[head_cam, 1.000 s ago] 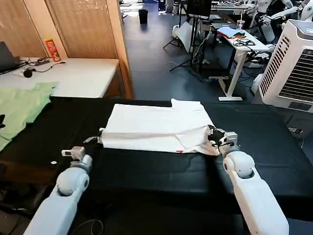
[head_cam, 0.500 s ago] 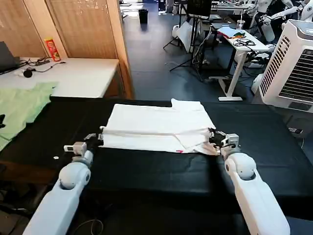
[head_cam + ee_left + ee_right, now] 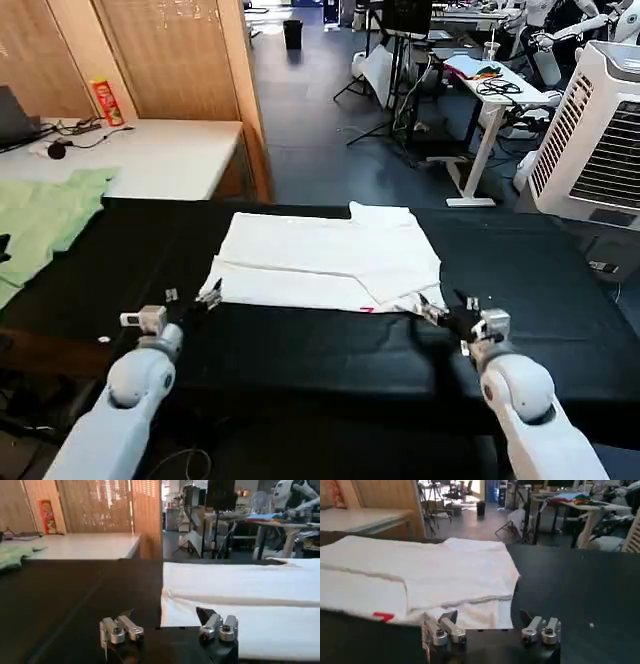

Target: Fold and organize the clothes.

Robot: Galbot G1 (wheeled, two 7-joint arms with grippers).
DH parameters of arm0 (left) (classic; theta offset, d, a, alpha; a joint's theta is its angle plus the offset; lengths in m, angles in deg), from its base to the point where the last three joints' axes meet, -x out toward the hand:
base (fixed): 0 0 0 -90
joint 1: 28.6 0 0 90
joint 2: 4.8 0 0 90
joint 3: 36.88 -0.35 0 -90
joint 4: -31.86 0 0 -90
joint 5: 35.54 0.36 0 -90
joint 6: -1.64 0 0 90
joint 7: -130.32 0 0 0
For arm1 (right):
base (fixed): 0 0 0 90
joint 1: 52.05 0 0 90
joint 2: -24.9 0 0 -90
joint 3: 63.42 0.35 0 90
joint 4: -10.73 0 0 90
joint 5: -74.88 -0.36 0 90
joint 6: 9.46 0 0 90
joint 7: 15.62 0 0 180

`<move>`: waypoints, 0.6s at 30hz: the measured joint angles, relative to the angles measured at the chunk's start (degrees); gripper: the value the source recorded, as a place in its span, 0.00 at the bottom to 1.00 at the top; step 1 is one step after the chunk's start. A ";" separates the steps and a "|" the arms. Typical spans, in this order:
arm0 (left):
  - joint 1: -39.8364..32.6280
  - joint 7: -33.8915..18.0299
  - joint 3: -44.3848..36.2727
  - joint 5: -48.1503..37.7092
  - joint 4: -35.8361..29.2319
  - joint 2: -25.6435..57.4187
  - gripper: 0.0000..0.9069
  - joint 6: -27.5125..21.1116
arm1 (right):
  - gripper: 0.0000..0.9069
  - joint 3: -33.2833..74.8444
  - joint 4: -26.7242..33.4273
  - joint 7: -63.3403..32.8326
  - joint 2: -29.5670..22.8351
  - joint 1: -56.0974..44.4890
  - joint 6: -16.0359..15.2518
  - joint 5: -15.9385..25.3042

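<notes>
Between folds: left pincer [image 3: 190, 303] and right pincer [image 3: 447, 316] gape empty, just short of the T-shirt [image 3: 325, 260]'s near hem; next, likely regrasp its corners.

Both arms are smooth, pale blue-white tubes with round ball joints. The left claw [image 3: 190, 301] and right claw [image 3: 445, 313] are small and black — each has silver finger blocks [image 3: 119, 629] with round screws.
</notes>
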 joint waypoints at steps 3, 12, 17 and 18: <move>0.89 0.08 0.62 -0.56 -0.39 0.00 0.13 -0.07 | 0.32 0.05 -0.10 0.00 -0.06 -0.44 0.10 0.12; 2.04 0.77 0.74 -0.31 -0.97 -0.16 0.00 -1.21 | 0.10 0.66 -2.04 -0.60 -0.37 -2.39 0.33 0.19; 3.24 1.07 0.81 0.12 -2.15 0.20 0.00 -1.37 | 0.09 1.31 -3.28 -1.66 -0.40 -3.30 0.11 0.02; 3.49 1.07 0.89 0.18 -2.40 0.24 0.00 -1.35 | 0.09 1.37 -3.52 -1.76 -0.36 -3.47 -0.05 -0.04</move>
